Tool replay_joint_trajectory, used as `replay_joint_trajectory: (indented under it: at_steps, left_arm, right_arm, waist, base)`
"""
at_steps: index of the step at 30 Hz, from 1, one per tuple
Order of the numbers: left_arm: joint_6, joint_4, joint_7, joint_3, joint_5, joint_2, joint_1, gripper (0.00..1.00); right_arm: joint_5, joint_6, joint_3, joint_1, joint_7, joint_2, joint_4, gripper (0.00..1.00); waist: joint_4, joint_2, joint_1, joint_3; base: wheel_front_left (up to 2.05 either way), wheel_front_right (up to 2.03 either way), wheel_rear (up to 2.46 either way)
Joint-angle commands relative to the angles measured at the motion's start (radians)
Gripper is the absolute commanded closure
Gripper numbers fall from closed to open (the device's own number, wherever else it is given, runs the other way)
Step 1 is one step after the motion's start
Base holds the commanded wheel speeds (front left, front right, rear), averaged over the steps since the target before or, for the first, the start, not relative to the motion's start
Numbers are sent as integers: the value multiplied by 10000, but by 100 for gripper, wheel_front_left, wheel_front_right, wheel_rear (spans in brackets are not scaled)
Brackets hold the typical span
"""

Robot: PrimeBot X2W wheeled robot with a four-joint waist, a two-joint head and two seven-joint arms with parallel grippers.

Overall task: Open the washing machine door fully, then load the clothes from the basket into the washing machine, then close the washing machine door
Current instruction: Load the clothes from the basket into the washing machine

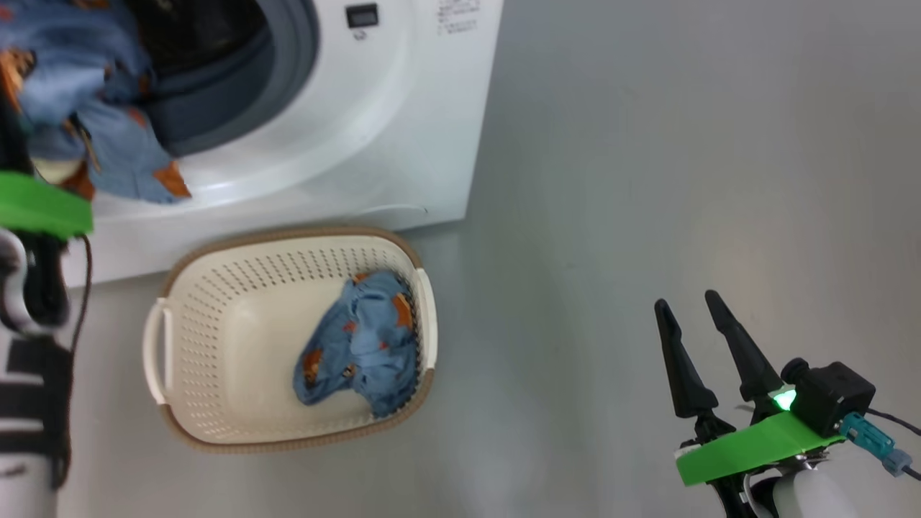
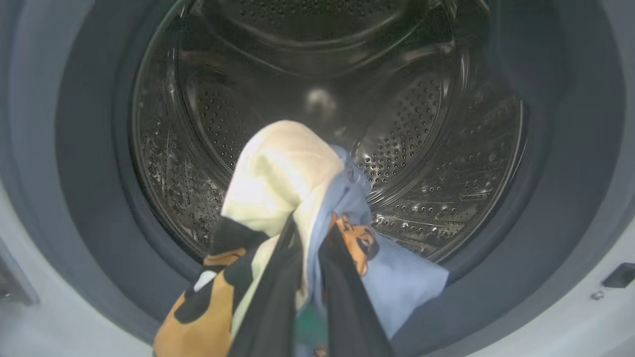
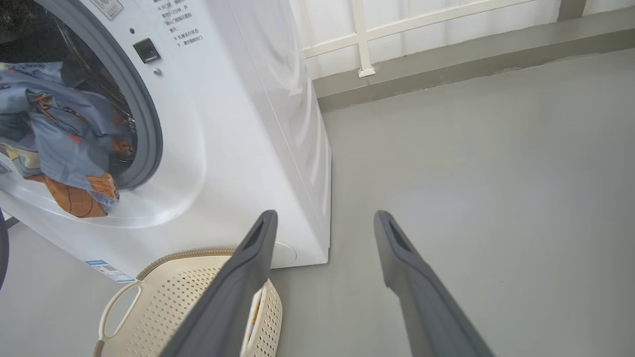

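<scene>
Pushing the light-blue cartoon-print garment [image 2: 283, 168], clamped tight in the left pincer [image 2: 311, 230] at the mouth of the white washing machine [image 1: 403, 108], deep over the perforated steel drum [image 2: 421, 124] before releasing, with the right pincer [image 1: 686, 301] spread wide, empty.

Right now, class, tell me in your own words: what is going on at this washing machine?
The robot is loading laundry. Its left gripper is shut on a light-blue patterned garment, held at the open mouth of the washing machine, in front of the steel drum. A second garment lies in the cream basket on the floor. The right gripper hangs open and empty off to the side.
</scene>
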Motion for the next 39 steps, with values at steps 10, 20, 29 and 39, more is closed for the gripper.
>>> replay_joint_trajectory:
  at_steps: [10,20,29,39]
  left_arm:
    - [-25,2188,-55,-422,-379,904,-2368,100]
    - [-25,1688,-55,-106,-125,1325,-3928,100]
    - [-25,855,-55,443,619,1178,-3685,10]
    - [-25,1515,-55,291,612,1085,-3651,0]
  right_arm:
    - [-174,29,477,-551,-46,254,-373,0]
    - [-156,29,742,-806,-46,358,-406,0]
    - [-119,29,902,-974,-46,390,-403,0]
    - [75,29,974,-1052,-46,394,-404,0]
  waist:
    - [-811,-1,-2,1364]
    - [-1026,-1,-2,1838]
    - [-1128,-1,-2,2041]
    - [-1114,-1,-2,2103]
  base:
    - [0,0,0]
    - [0,0,0]
    - [0,0,0]
    - [0,0,0]
